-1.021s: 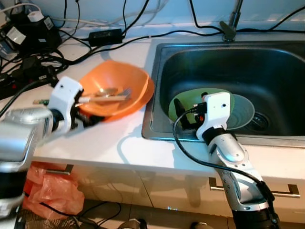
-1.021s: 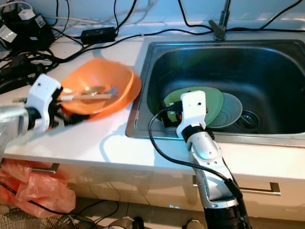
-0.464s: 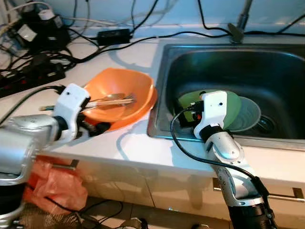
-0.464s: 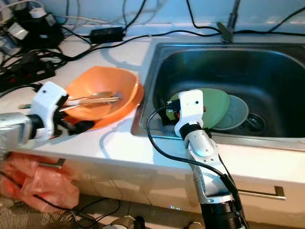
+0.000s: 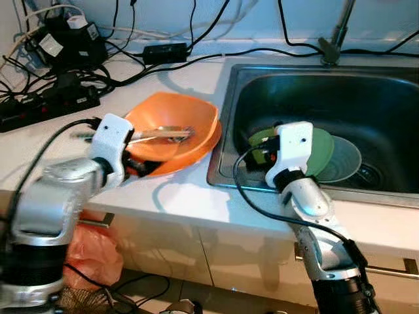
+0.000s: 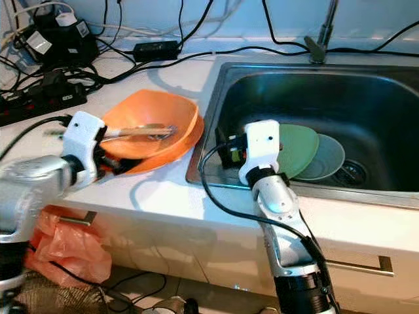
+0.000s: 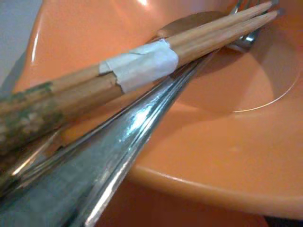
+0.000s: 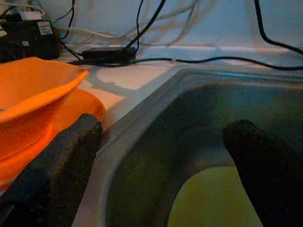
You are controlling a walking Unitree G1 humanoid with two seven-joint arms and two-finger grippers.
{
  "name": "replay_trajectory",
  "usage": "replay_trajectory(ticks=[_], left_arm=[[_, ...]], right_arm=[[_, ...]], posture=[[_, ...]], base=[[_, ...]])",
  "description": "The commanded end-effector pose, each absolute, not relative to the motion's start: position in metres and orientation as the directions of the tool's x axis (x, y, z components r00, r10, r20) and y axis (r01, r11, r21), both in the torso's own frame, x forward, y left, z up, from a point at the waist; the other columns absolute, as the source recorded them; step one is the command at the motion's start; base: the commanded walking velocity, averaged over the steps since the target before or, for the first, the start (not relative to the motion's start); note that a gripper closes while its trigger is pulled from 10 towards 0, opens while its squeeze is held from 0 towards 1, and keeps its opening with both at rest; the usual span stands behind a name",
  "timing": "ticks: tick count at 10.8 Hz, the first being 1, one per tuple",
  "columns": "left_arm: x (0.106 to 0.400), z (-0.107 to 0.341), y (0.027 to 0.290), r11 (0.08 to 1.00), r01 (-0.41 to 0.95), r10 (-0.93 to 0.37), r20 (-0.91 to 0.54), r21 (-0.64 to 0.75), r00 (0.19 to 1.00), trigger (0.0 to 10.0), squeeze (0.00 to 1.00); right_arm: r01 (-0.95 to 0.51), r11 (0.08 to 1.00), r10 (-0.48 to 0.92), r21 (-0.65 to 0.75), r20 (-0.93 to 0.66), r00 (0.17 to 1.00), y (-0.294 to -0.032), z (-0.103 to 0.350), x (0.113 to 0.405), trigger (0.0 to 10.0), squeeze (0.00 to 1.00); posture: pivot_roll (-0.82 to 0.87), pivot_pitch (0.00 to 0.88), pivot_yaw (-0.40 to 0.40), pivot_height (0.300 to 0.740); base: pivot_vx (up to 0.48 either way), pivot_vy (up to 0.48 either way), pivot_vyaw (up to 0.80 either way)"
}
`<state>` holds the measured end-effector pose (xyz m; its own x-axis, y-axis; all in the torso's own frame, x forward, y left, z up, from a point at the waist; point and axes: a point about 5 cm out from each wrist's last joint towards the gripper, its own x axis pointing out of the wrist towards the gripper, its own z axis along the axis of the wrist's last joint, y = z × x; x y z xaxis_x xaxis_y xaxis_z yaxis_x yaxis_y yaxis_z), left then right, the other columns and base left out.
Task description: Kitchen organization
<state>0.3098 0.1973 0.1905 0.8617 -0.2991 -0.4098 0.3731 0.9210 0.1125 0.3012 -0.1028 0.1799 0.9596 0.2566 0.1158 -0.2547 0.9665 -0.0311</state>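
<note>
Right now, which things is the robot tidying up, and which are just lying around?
For the job:
- orange bowl
- chopsticks, a spoon and a fork in the bowl
- green plate and grey plate in the sink
- left gripper at the bowl's rim
- right gripper, fingers open over the sink

Lying about:
- power strip
- black cables
- tap

Home kitchen (steel sink (image 5: 393,91), countertop (image 5: 177,196))

Both arms are silver metal segments, each ending in a white moulded wrist housing. The right gripper (image 8: 161,156) has two long black fingers (image 8: 52,165) with a rough, grainy surface. A black cable loops from the right wrist housing down along the forearm.
</note>
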Motion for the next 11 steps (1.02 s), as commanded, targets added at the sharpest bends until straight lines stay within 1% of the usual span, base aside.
replay_trajectory(ticks=[1,3,4,5,6,7,8,11], left_arm=[[0.314,0.197,0.203,0.937,0.329,-0.264,-0.376,0.121,0.888,10.0,0.0],[0.318,0.192,0.199,0.935,0.334,-0.268,-0.375,0.123,0.888,10.0,0.0],[0.321,0.194,0.191,0.928,0.351,-0.291,-0.348,0.125,0.891,10.0,0.0],[0.317,0.199,0.186,0.92,0.366,-0.308,-0.319,0.141,0.896,10.0,0.0],[0.309,0.201,0.184,0.921,0.37,-0.321,-0.295,0.125,0.9,10.0,0.0],[0.289,0.203,0.176,0.909,0.396,-0.365,-0.212,0.13,0.907,10.0,0.0],[0.283,0.199,0.178,0.924,0.362,-0.335,-0.196,0.12,0.921,10.0,0.0],[0.274,0.203,0.181,0.942,0.287,-0.273,-0.103,0.175,0.957,10.0,0.0]], right_arm=[[-0.251,0.967,0.253,-0.033,0.119,0.96,-0.102,0.18,0.303,10.0,0.0],[-0.25,0.968,0.253,-0.035,0.12,0.96,-0.103,0.181,0.303,10.0,0.0],[-0.252,0.967,0.255,-0.038,0.122,0.959,-0.102,0.181,0.304,10.0,0.0],[-0.25,0.968,0.253,-0.039,0.123,0.96,-0.103,0.181,0.304,10.0,0.0],[-0.248,0.968,0.252,-0.041,0.122,0.96,-0.104,0.181,0.304,10.0,0.0],[-0.248,0.968,0.251,-0.043,0.12,0.961,-0.106,0.181,0.304,10.0,0.0],[-0.25,0.967,0.253,-0.045,0.118,0.96,-0.106,0.18,0.304,10.0,0.0],[-0.265,0.963,0.269,-0.049,0.121,0.956,-0.103,0.181,0.308,10.0,0.0]], posture=[[0.13,0.065,0.118,0.74],[0.13,0.064,0.113,0.74],[0.13,0.063,0.111,0.74],[0.12,0.062,0.11,0.74],[0.12,0.062,0.11,0.74],[0.13,0.06,0.102,0.74],[0.13,0.058,0.097,0.74],[0.15,0.046,0.089,0.74]], base=[[0.0,0.0,0.0],[0.0,0.0,0.0],[0.0,0.0,0.0],[0.0,0.0,0.0],[0.0,0.0,0.0],[0.0,0.0,0.0],[0.0,0.0,0.0],[0.0,0.0,0.0]])
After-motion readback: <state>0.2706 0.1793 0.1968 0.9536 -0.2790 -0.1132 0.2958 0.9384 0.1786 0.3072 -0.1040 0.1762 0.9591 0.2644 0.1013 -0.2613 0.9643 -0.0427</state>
